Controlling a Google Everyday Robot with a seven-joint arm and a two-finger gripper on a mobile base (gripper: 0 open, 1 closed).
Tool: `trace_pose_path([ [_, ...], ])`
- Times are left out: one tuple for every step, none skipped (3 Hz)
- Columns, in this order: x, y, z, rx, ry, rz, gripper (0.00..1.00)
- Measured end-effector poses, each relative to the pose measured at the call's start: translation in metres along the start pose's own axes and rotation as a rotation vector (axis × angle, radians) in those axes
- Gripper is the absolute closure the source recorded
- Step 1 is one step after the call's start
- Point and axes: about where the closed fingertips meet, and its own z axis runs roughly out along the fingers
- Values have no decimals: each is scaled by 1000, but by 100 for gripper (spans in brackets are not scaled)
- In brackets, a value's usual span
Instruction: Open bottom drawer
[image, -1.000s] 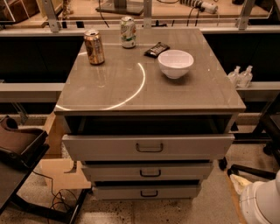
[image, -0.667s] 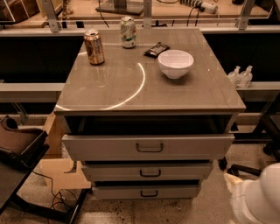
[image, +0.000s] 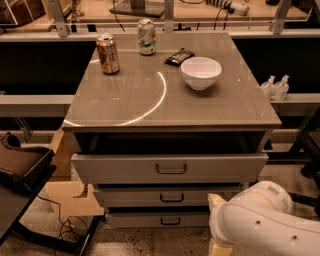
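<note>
The grey cabinet has three light-grey drawers. The bottom drawer (image: 150, 219) is the lowest and narrowest, with a small dark loop handle (image: 170, 221); its front sits about level with the middle drawer (image: 165, 196). The top drawer (image: 170, 168) is pulled out a little, leaving a dark gap under the tabletop. My gripper (image: 216, 222), at the end of the white arm (image: 265, 225), is at the lower right, just in front of the right ends of the middle and bottom drawers, and it hides those ends.
On the tabletop (image: 130, 100) stand a brown can (image: 108, 53), a green-white can (image: 146, 36), a dark snack packet (image: 179, 56) and a white bowl (image: 201, 72). A dark chair (image: 22, 165) is at the left and cardboard (image: 70, 197) lies by the cabinet's left side.
The white arm has moved down and left, and the gripper now reaches the right ends of the lower drawers. The drawers have not moved.
</note>
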Motion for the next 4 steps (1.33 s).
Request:
trace_pose_path([
  [-29, -14, 37, 24, -24, -50, 0],
  [-48, -24, 55, 51, -62, -11, 0],
  [-48, -25, 55, 60, -61, 49, 0],
  [-48, -25, 55, 59, -61, 49, 0],
])
